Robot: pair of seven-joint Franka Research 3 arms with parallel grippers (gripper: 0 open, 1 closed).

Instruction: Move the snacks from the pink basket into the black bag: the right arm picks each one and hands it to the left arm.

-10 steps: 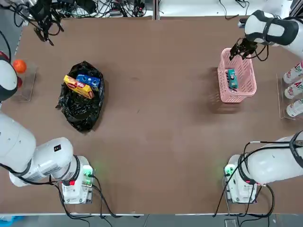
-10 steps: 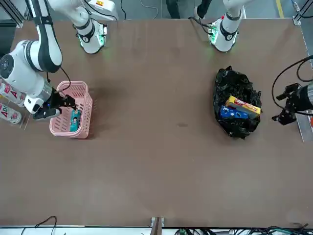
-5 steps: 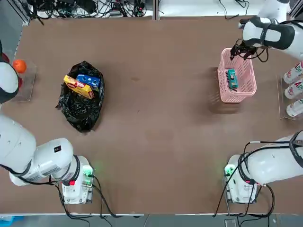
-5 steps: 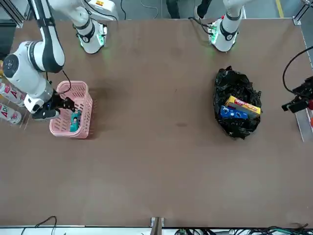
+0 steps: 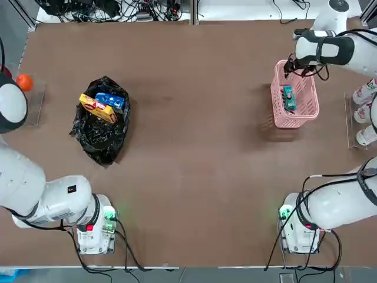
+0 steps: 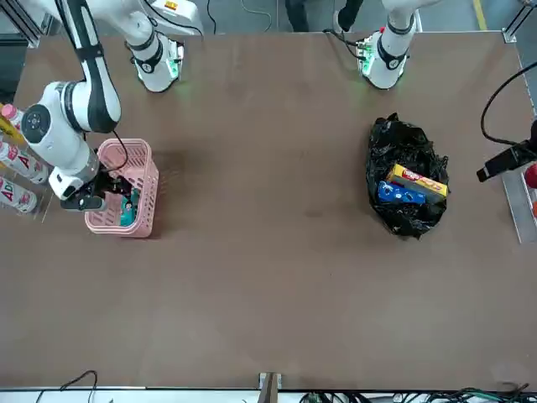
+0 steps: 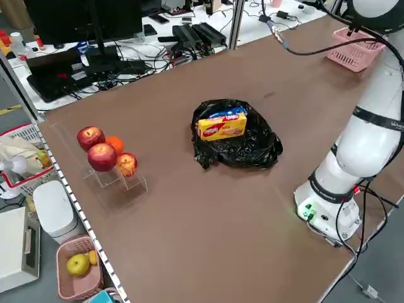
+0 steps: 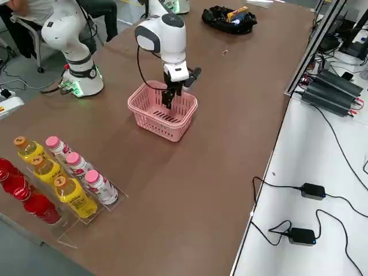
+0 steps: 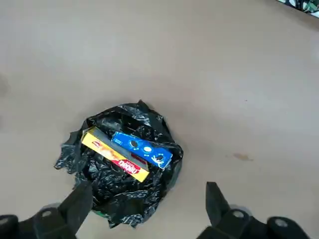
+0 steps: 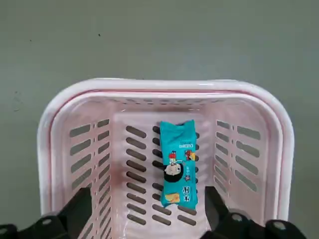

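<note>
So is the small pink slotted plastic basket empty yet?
Not empty: one teal snack packet lies flat on the pink basket's floor.

Basket [image 5: 294, 97] at far right of counter [image 5: 194, 165], one packet [image 5: 288, 98] flat inside. Right end effector [image 5: 293, 66] over basket's far end, fingers apart. Bag [image 5: 101, 127] at far left, well apart from basket, two packets [image 5: 103, 105] side by side on top. Bottles [image 8: 63, 172] right of basket. Fruit [image 7: 104, 153] left of bag.

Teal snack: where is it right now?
In the top view the teal snack lies flat inside the pink basket at far right, below the open right gripper.
</note>
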